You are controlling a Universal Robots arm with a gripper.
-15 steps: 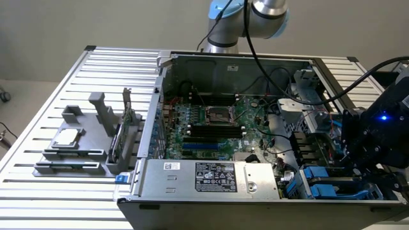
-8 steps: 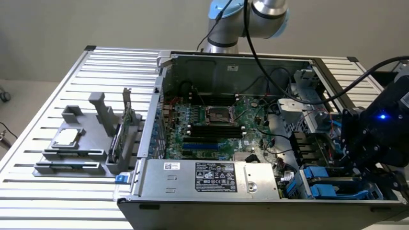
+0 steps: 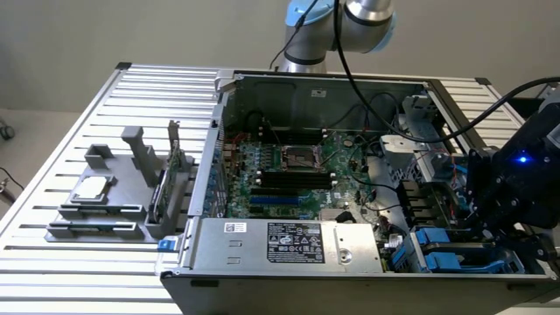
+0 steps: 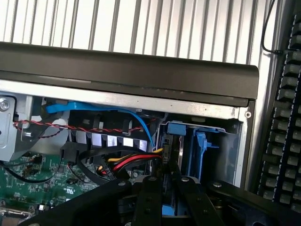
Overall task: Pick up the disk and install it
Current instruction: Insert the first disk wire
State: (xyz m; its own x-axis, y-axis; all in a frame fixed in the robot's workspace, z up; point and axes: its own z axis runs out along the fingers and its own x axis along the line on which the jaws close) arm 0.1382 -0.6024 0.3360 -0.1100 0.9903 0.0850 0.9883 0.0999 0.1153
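A: We're sitting over the drive-bay corner of the open computer case (image 3: 306,197). The hand (image 4: 164,197) is pinching the disk (image 4: 170,209): fingers narrowed onto it, a strip of its blue carrier showing between them.

B: So pickup is done and we're judging this as the insertion step. Where's the disk against the bay?

A: Held edge-on directly beneath the hand, just in front of the blue bay bracket (image 4: 200,150). Can't tell whether it's seated or only partway in.

B: What does the next move call for?

A: Our read: keeping the disk square to the bracket rails and travelling straight along the slot, no tilt.

B: Room?

A: Tight. The case wall (image 4: 141,70) is running just beyond the bay, and the red-yellow power cable (image 4: 134,162) and the blue data cable (image 4: 136,117) are lying just beside the fingers on the motherboard (image 4: 37,183) side. Free space is only straight above the hand.

B: Outside the case?

A: The slatted table (image 3: 52,262) is carrying a grey parts holder (image 3: 114,197), well apart from us.
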